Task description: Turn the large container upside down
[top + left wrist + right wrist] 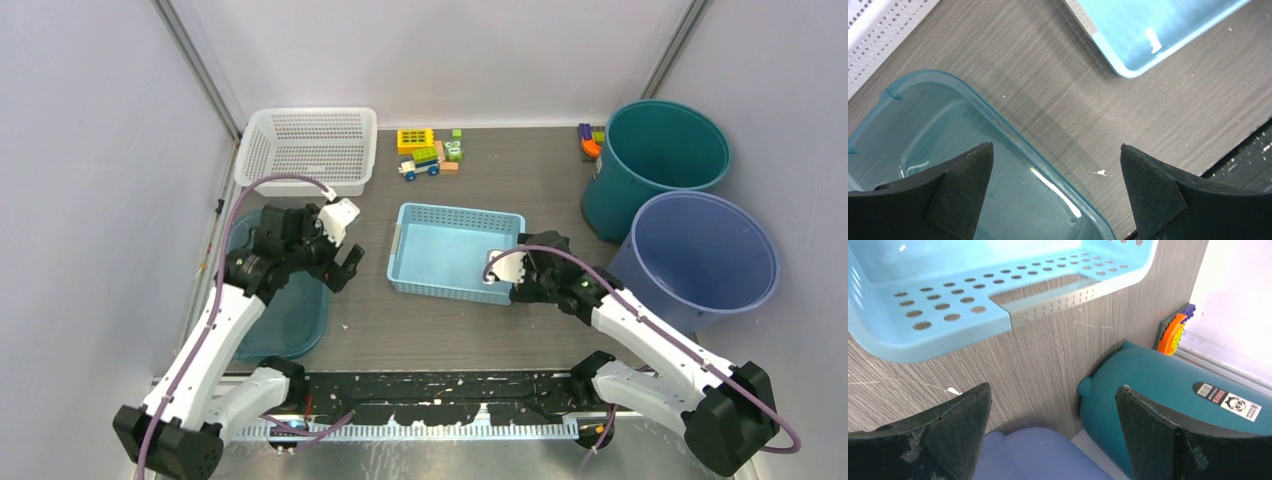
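Observation:
A translucent teal container (290,315) stands upright at the left, partly under my left arm. My left gripper (345,268) is open and empty above its right rim. In the left wrist view the rim (1013,135) runs between the fingers, with the gripper (1057,165) straddling it from above. My right gripper (535,265) is open and empty at the right front corner of a light blue basket (455,250). In the right wrist view the gripper (1053,410) faces a teal bucket (1158,390) and a blue bucket (1038,455).
A white basket (310,148) stands at the back left. The teal bucket (655,165) and the blue bucket (700,255) stand upright at the right. Toy bricks (430,152) lie at the back centre, more (590,140) behind the teal bucket.

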### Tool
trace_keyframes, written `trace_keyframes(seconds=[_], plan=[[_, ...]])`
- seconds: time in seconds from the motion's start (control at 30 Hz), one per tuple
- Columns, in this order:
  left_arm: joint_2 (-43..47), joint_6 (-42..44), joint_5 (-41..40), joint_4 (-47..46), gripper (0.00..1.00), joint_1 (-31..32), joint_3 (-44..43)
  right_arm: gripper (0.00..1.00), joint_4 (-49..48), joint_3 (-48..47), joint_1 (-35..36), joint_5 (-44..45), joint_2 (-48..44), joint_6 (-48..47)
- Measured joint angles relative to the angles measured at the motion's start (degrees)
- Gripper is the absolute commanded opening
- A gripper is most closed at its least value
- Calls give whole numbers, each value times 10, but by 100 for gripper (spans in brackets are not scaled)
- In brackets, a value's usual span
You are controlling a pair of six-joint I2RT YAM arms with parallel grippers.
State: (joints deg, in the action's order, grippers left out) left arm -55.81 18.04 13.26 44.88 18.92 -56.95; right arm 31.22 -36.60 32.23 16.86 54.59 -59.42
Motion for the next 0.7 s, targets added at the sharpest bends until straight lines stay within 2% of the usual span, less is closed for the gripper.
trace_keyframes(seconds=[0.27, 0.47, 0.7], plan=[[109, 19, 51, 0, 100, 0, 60, 91, -75, 55, 0, -73, -1, -43], [117, 20, 62, -1, 100, 0, 66, 82, -74, 67, 0, -163, -30, -53], [114, 20, 66, -1, 100, -2, 68, 71, -71, 73, 0, -312, -52, -49]])
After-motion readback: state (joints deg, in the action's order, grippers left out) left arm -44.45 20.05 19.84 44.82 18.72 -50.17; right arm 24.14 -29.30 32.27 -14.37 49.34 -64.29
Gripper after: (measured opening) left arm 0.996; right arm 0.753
